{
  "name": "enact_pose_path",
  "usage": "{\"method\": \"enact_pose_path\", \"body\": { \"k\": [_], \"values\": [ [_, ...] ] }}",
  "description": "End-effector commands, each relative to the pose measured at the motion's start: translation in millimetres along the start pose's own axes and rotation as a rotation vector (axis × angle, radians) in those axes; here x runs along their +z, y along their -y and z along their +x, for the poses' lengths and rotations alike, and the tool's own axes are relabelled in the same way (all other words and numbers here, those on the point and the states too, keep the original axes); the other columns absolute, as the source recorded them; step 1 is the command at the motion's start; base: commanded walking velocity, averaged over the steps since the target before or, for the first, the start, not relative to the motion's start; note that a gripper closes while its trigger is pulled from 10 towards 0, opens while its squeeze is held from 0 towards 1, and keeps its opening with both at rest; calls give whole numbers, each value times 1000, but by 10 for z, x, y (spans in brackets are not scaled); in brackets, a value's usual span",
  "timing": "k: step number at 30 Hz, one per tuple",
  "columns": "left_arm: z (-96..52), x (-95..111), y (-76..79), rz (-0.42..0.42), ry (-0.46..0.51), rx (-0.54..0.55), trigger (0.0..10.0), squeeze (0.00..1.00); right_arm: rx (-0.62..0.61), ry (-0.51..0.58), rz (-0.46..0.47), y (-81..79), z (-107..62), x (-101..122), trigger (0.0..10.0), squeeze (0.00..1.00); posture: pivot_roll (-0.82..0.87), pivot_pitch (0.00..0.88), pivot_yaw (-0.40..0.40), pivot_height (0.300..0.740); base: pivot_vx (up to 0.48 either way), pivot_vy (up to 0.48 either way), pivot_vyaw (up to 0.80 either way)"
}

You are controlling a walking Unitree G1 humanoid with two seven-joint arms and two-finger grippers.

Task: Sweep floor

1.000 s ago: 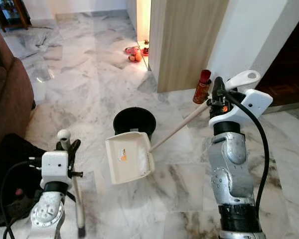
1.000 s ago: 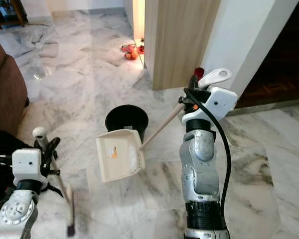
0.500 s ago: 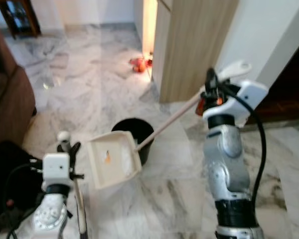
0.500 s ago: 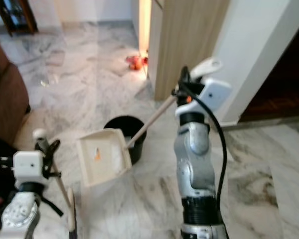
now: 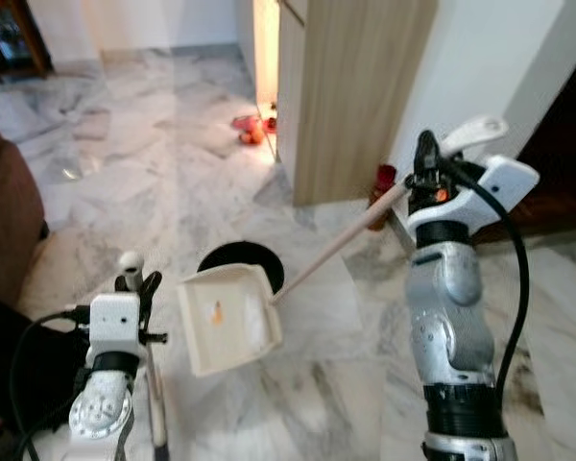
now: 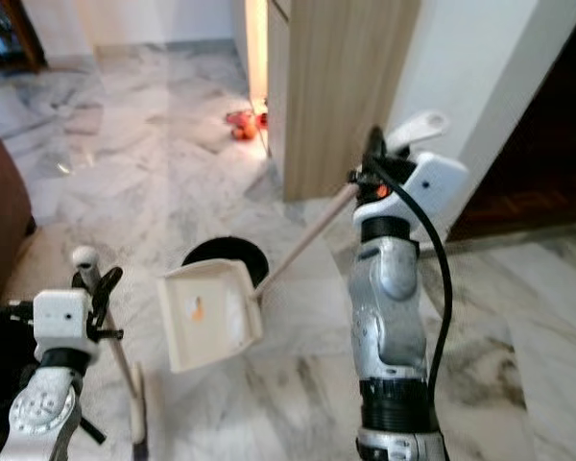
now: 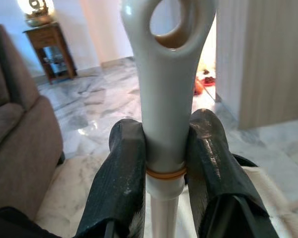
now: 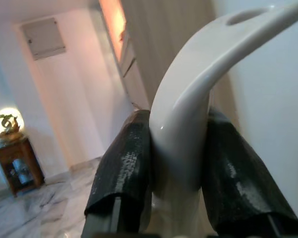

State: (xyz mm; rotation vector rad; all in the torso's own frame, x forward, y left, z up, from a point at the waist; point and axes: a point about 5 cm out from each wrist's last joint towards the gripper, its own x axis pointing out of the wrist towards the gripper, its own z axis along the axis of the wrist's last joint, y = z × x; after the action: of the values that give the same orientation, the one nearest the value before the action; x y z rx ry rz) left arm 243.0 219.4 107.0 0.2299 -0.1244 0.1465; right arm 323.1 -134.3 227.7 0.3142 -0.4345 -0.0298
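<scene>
Marble floor (image 5: 154, 182) w/ a black bin (image 5: 238, 264) near centre; the cream dustpan (image 5: 227, 319) hangs tilted just in front of it, its rear edge overlapping the bin's rim. Dustpan's long handle runs up and right to the right claw (image 5: 424, 165), which is clamped on the white curved grip. Behind: wooden cabinet panel (image 5: 350, 91), white wall, a red bottle (image 5: 382, 182) at the panel's foot partly hidden by the handle, and small red/orange items (image 5: 250, 130) on the floor by the lit gap. Brown sofa (image 5: 5, 226) on the robot's left; dark doorway far right.

Left claw (image 5: 134, 283) grips the broom handle (image 5: 154, 384) near its white knob; the stick drops toward the floor beside the left arm.

Vs 1 s ago: camera has shifted, sofa shows less. Dustpan sits a bit further left against the bin and covers more of its front rim; the bottle, then clear of the handle, is now half behind it.

Wrist views add detail: left wrist shows both pads (image 7: 124, 178) pressed to the broom grip w/ its hang hole, plus a lamp on a side table; right wrist shows fingers (image 8: 126, 168) tight on the dustpan grip (image 8: 188, 129).
</scene>
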Motion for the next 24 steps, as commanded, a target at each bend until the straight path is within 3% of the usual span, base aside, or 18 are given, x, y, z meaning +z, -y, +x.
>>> {"method": "enact_pose_path", "body": {
  "k": [1, 6, 11, 24],
  "values": [
    [15, 90, -8, 1, 45, 8, 10000, 0, 18, 65, 37, -57, 27, 145, 10000, 0, 143, 59, -35, 740, 300, 0, 0],
    [12, 92, -12, 1, 46, 13, 10000, 0, 25, 63, 39, -62, 26, 143, 10000, 0, 147, 63, -35, 740, 302, 0, 0],
    [11, 95, -21, 2, 47, 17, 10000, 0, 30, 64, 37, -74, 26, 143, 10000, 0, 148, 65, -35, 740, 307, 0, 512],
    [15, 106, -9, -6, 51, 18, 10000, 0, 31, 56, 45, -72, 23, 131, 10000, 0, 148, 67, -36, 740, 305, 0, 0]
  ]
}}
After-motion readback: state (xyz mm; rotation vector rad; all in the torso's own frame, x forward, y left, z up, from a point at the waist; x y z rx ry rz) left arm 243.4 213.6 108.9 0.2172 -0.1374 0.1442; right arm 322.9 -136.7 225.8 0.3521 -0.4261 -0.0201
